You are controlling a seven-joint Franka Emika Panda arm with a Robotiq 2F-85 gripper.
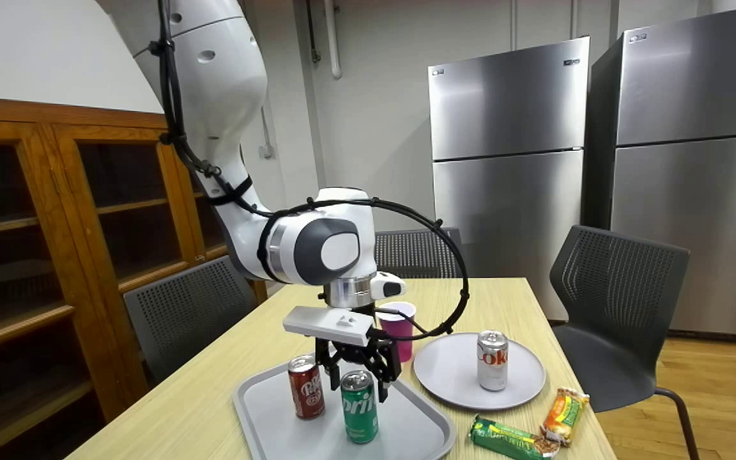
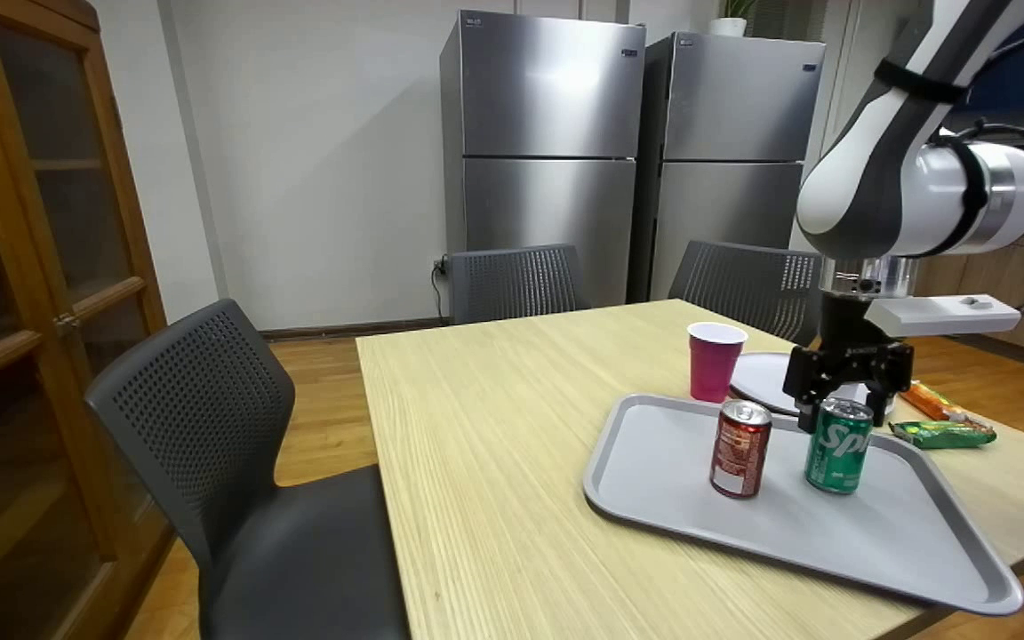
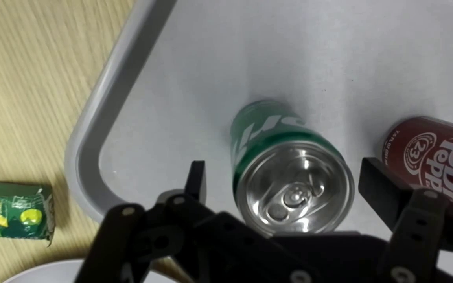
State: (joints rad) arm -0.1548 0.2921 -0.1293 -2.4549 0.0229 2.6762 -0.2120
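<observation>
The gripper (image 3: 283, 177) stands over the grey tray (image 1: 413, 437), its jaws spread apart with one finger on each side of the green Sprite can (image 1: 360, 409). That can is upright on the tray; in the wrist view a clear gap separates it from one finger and a narrow one from the other. Just beyond the nearer finger, the Dr Pepper can (image 1: 307, 390) also stands upright on the tray.

On the tabletop (image 2: 476, 444) beside the tray are a magenta cup (image 2: 715, 364) and a pale round plate (image 1: 438, 377) bearing an upright silver Coke can (image 1: 492, 364). A green-wrapped granola bar (image 1: 502, 439) and an orange-wrapped bar (image 1: 565, 415) lie close together near the plate. Dark grey chairs (image 2: 201, 418) surround the tabletop, with two stainless-steel refrigerators (image 1: 508, 121) behind in both exterior views.
</observation>
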